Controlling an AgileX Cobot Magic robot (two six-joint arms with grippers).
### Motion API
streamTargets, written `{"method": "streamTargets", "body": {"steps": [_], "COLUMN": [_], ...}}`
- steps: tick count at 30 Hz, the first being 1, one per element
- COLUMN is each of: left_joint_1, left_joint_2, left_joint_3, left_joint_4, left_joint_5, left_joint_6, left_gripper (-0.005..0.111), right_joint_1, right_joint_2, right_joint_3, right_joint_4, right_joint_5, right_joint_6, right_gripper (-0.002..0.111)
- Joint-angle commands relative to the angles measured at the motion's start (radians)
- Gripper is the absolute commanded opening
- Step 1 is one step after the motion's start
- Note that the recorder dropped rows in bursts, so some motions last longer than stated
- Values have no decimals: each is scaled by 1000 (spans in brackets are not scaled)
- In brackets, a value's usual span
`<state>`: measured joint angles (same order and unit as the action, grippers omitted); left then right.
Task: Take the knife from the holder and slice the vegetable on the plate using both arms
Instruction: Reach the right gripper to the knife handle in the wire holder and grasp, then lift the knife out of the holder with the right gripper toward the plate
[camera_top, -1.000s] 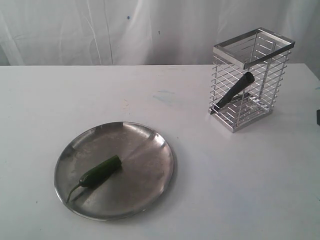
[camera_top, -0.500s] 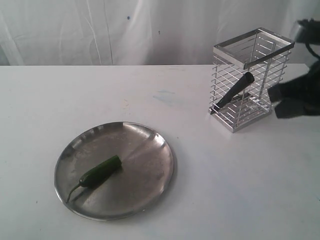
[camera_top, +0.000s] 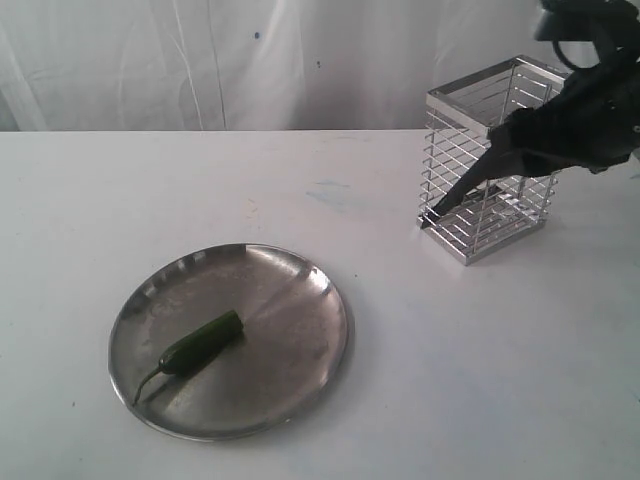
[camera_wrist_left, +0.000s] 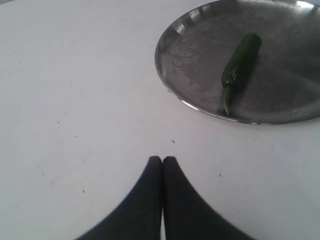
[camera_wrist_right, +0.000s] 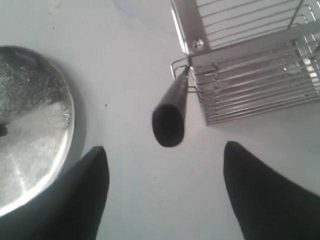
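Knife (camera_wrist_right: 170, 112) leans inside the wire holder (camera_top: 470, 215), handle end up. I see my right pincer (camera_wrist_right: 165, 175) spread wide just over that handle, its two fingers (camera_wrist_right: 82, 192) either side and touching nothing. My left pincer (camera_wrist_left: 162, 165) is pressed fully together, empty, above the bare counter (camera_wrist_left: 75, 100) near the plate (camera_wrist_left: 200, 95), where the green chilli (camera_wrist_left: 240, 65) lies.

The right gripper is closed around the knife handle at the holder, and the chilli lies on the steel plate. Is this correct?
Not quite. The right gripper is open, its fingers apart on either side of the knife handle without touching it, as the right wrist view shows. The knife is at the holder, and the chilli lies on the steel plate.
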<state>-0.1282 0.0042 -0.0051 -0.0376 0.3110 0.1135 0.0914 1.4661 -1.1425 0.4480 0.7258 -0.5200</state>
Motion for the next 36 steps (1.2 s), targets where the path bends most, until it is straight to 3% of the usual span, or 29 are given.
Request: {"method": "streamTargets", "body": {"steps": [1,11,14,21,26,36], "left_joint_1": [-7,-7,-7,-7,-7,-7], "left_joint_2": [-4,-4,-4,-4,-4,-4], "left_joint_3": [5,5,5,5,5,5], "left_joint_4": [-7,-7,-7,-7,-7,-7], "left_joint_5": [-3,-3,-3,-3,-3,-3], "left_joint_6": [-3,-3,-3,-3,-1,-1], "left_gripper": [0,0,0,0,0,0], "right_joint_1": [56,67,67,67,67,67], "right_joint_2": [25,113,125,126,112,-13], "right_joint_3": [-8,-11,-11,-11,-11,-13], "right_joint_4": [4,-29,-29,-32,-34,-45], "right_joint_5": [-81,-198,-214,-219,-214,-227], "right_joint_6": [-20,1,11,35,35,35], "right_gripper": [62,62,54,19,3,0]}}
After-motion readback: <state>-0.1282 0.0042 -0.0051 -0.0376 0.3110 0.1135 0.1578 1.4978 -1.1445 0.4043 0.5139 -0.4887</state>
